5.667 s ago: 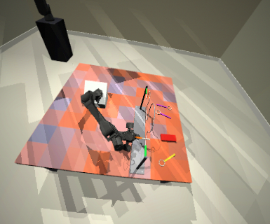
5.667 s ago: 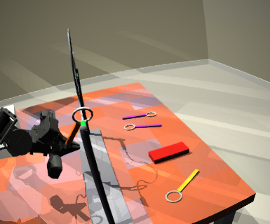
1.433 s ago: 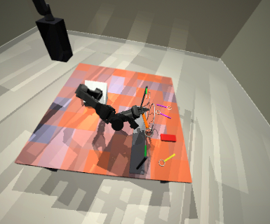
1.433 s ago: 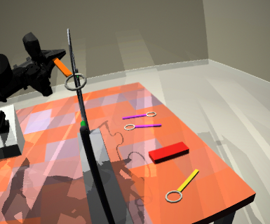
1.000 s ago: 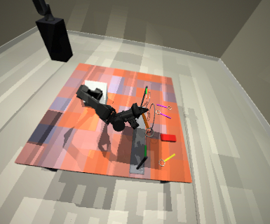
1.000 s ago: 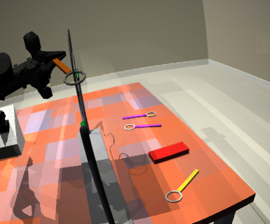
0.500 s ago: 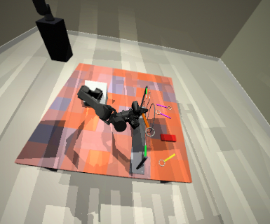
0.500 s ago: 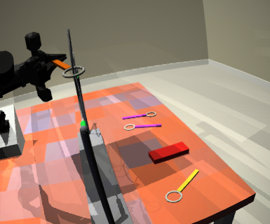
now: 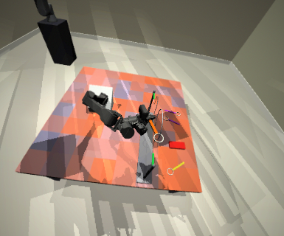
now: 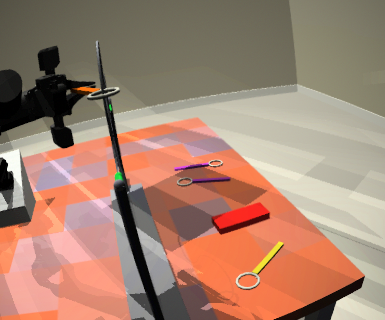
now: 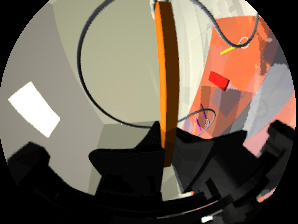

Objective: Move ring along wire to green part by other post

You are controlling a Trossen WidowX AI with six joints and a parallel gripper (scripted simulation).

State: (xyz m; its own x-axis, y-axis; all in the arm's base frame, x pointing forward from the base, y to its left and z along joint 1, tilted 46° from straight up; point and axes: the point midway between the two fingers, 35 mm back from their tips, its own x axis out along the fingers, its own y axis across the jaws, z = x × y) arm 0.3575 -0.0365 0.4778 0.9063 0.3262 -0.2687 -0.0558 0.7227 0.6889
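Observation:
My gripper [image 9: 151,118] [image 10: 90,89] [image 11: 159,124] is shut on the orange handle [image 9: 153,127] [image 10: 83,90] [image 11: 168,75]. The ring [image 9: 158,142] [image 10: 118,92] is at the handle's far end, well above the table; in the wrist view it is mostly cut off. In the exterior view the wire [image 10: 113,137] [image 11: 78,55] appears to pass through the ring; contact cannot be told. In the top view the ring is between the far green part [image 9: 154,96] [image 10: 110,107] and the near green part [image 9: 153,159] [image 10: 118,177], not next to either post.
A grey base strip [image 9: 144,147] lies under the wire. Beyond it lie a red block [image 9: 177,145] [image 10: 241,217] [image 11: 219,80], a yellow-handled ring [image 9: 178,167] [image 10: 269,257] and two purple-handled rings. A black box [image 9: 58,42] shows at the upper left in the top view.

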